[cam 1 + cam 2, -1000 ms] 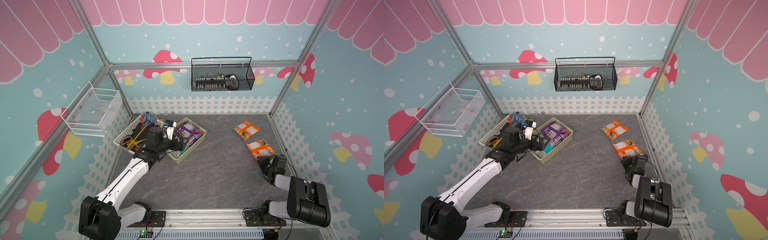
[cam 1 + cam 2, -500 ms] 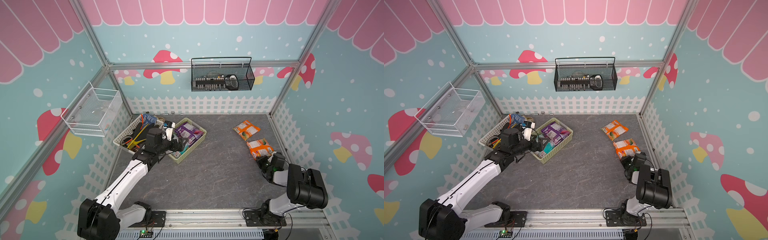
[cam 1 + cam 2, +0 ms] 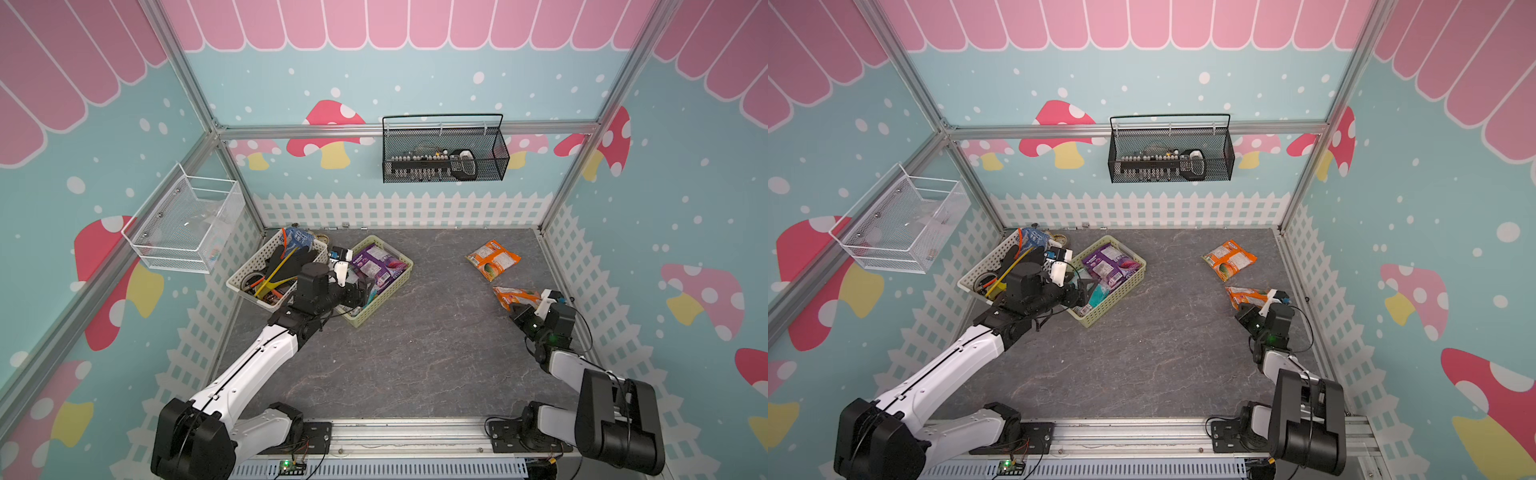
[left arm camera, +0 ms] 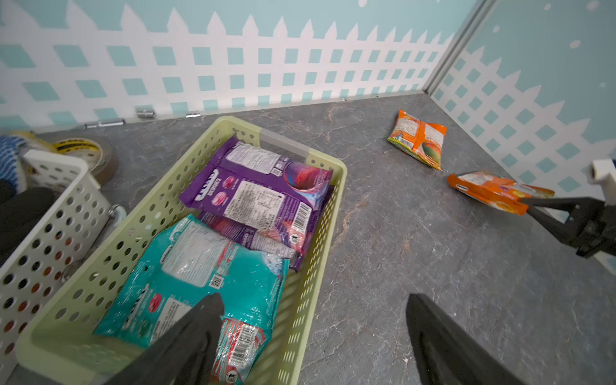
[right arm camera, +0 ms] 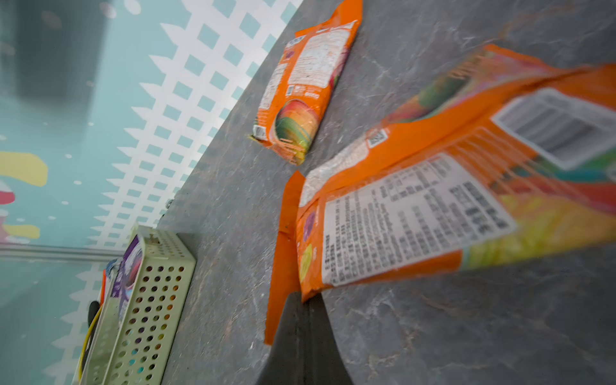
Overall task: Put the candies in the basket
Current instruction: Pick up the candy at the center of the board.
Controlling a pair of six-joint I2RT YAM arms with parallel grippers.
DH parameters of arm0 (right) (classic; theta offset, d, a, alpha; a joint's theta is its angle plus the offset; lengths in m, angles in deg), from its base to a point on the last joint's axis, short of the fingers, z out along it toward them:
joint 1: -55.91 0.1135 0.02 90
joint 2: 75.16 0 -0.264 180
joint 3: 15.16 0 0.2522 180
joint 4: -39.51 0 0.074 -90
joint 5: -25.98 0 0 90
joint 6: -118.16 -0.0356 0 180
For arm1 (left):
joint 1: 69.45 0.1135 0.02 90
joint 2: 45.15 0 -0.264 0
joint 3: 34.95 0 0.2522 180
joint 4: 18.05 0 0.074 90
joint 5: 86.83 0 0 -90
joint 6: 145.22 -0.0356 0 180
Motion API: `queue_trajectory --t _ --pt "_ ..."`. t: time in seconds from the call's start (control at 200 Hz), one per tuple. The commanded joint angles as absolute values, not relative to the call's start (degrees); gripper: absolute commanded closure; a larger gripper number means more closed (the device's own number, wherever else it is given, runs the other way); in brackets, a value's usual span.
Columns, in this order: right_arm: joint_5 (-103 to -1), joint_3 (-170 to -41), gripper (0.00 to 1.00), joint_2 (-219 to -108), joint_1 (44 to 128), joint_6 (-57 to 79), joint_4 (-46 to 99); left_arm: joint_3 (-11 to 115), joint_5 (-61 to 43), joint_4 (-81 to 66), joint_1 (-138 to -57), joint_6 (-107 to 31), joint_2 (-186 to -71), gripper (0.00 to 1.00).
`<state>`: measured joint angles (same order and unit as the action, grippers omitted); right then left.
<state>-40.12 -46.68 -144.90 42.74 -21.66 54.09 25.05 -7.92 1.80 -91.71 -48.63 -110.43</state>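
Right wrist view: right gripper (image 5: 301,300) clamps the crinkled corner of a glossy orange bag (image 5: 433,206); another flat orange bag (image 5: 300,96) lies beyond on the grey stone-look tabletop (image 5: 233,206). Left gripper (image 4: 310,320), pincer apart, hovers over the perforated yellow-green basket (image 4: 320,266) at 9 o'clock, holding the teal bag (image 4: 213,266) and purple bags (image 4: 263,193).

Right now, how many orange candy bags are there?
2. The far orange bag lies on the table; the near orange bag is pinched in the right fingers. Others may be hidden.
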Motion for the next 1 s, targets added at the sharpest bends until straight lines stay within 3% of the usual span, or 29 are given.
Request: queue_trajectory --t 0.0,0.34,0.48,0.745,0.996 --pt "-38.66 -47.7 1.0 -142.27 46.8 -23.12 51.31 24.6 -8.11 -3.51 -95.44 -53.13 -109.41 0.18" --pt "-43.11 -47.42 1.0 -140.43 66.01 -32.38 54.03 17.41 -7.22 -23.72 -113.88 -77.28 -117.06 0.43" --pt "-43.53 -48.3 1.0 -138.8 71.82 -33.32 52.31 10.34 -7.47 -39.77 -116.93 -83.68 -121.76 0.37" --pt "-42.19 -47.77 1.0 -136.85 77.45 -38.38 54.92 8.93 -0.74 -52.4 -121.98 -94.05 -133.56 0.27" --pt "-43.25 -49.48 1.0 -136.16 82.88 -38.53 54.48 13.8 -0.07 -52.76 -122.09 -96.2 -139.14 0.26"
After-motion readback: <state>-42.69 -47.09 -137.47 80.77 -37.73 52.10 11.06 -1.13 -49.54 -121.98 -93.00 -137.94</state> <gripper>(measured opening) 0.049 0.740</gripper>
